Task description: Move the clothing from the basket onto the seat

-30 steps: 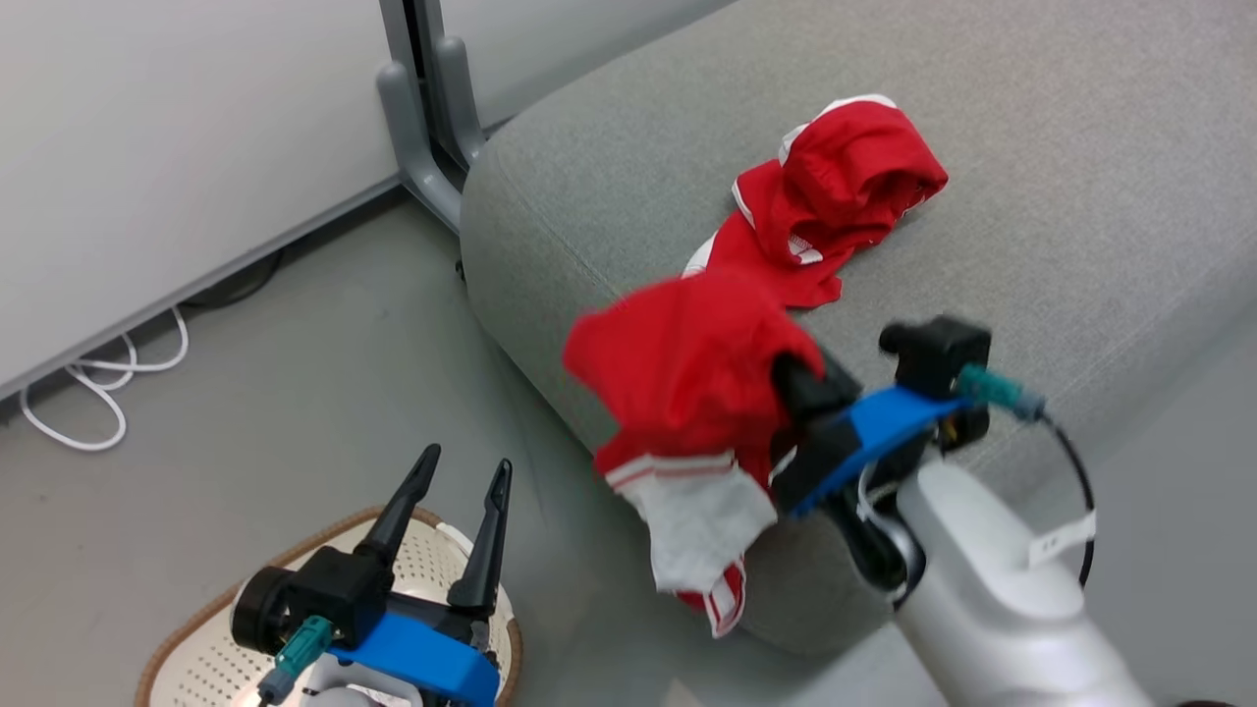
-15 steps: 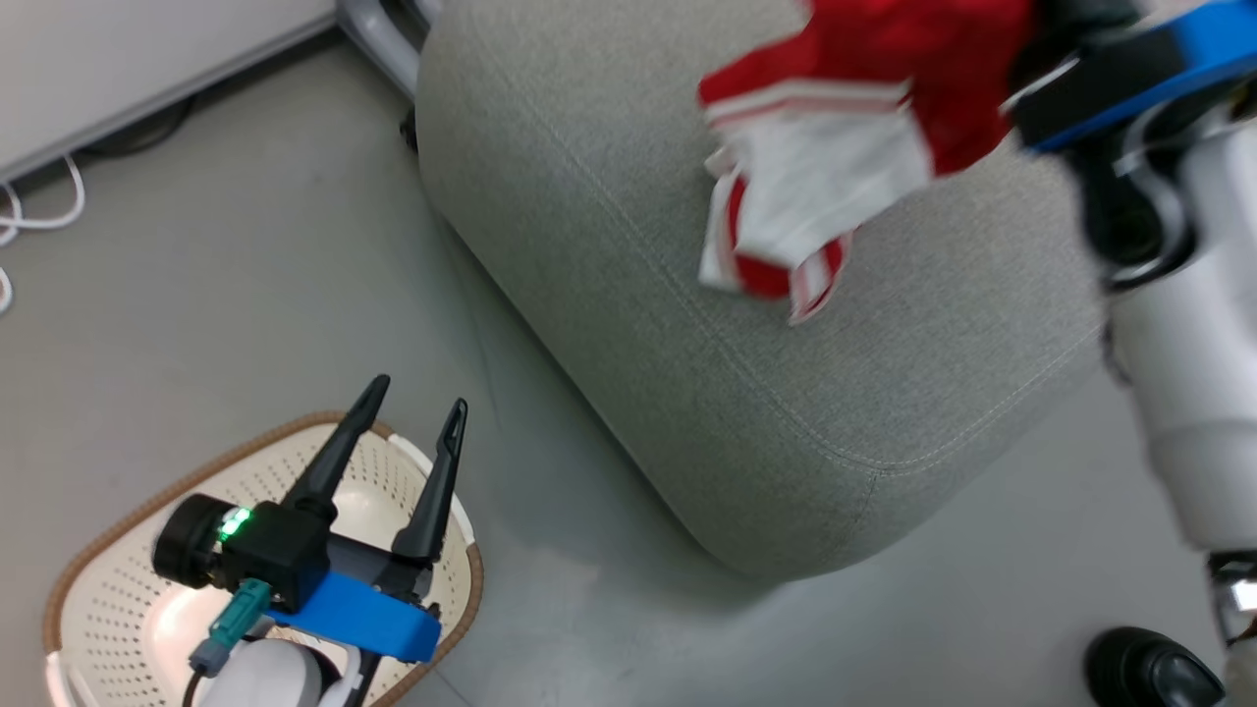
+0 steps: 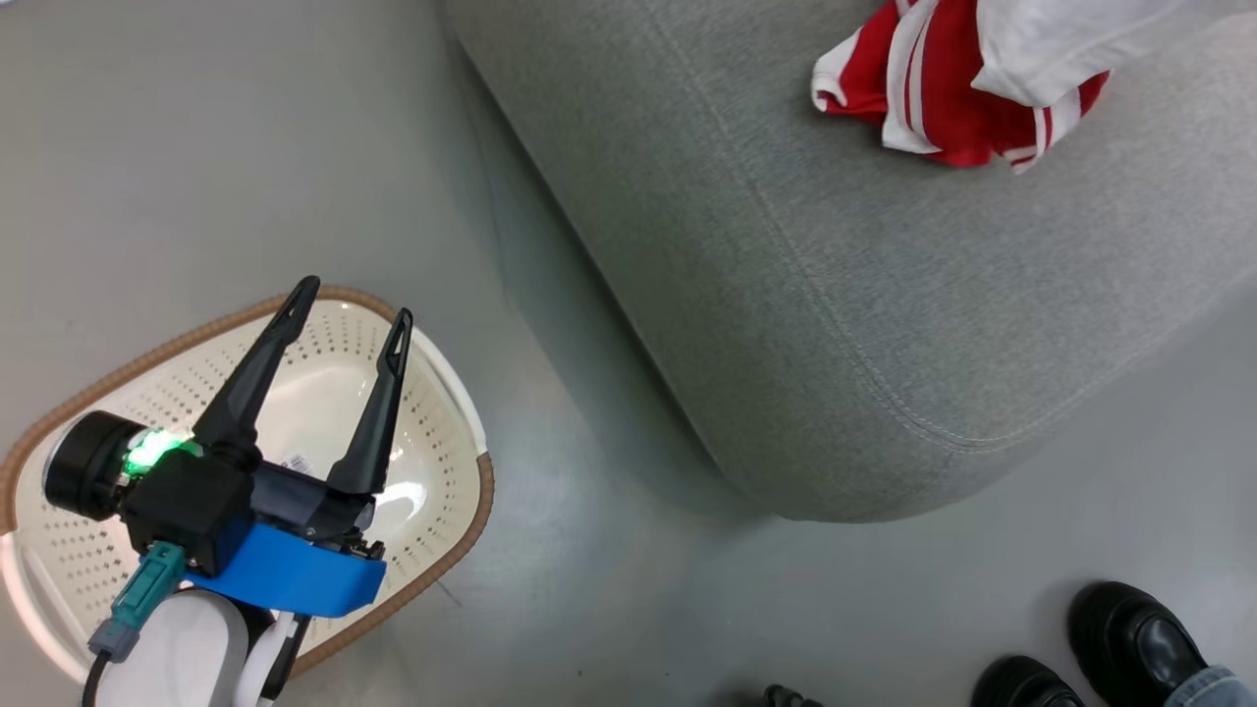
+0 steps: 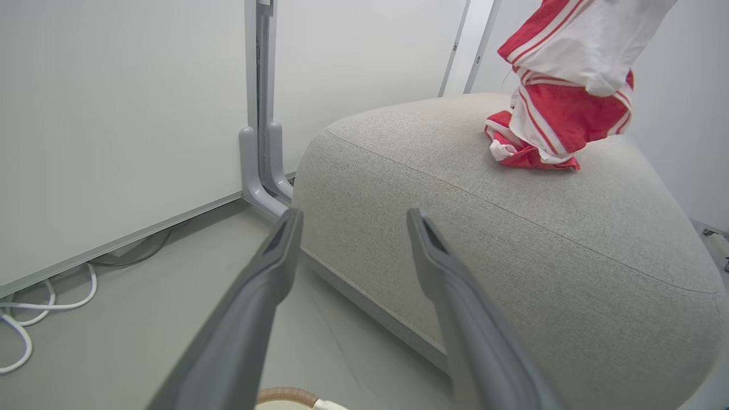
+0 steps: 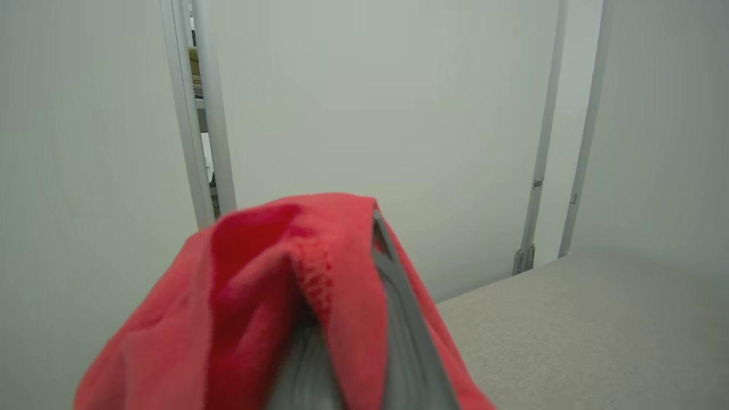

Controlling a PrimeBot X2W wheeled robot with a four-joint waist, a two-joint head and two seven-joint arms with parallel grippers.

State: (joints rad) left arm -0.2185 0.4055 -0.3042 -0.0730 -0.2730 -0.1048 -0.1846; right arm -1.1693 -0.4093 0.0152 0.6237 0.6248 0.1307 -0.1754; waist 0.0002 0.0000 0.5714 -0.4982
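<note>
The red clothing with white stripes and a white panel hangs over the grey seat at the head view's top right. In the left wrist view its lower end rests on the seat, beside more red fabric there. Red fabric wraps my right gripper, which is shut on it above the seat. My left gripper stands open and holds nothing above the basket, which holds just a label. The left gripper points toward the seat's front edge.
A person's black shoes stand on the grey floor at the lower right, near the seat's corner. A grey post of a white wall panel stands behind the seat's left end, with white cables on the floor beside it.
The head camera has tilted down, so the whole picture shifted. My right gripper carried the garment from the seat's front edge to over the seat top. The left gripper stays open over the basket.
</note>
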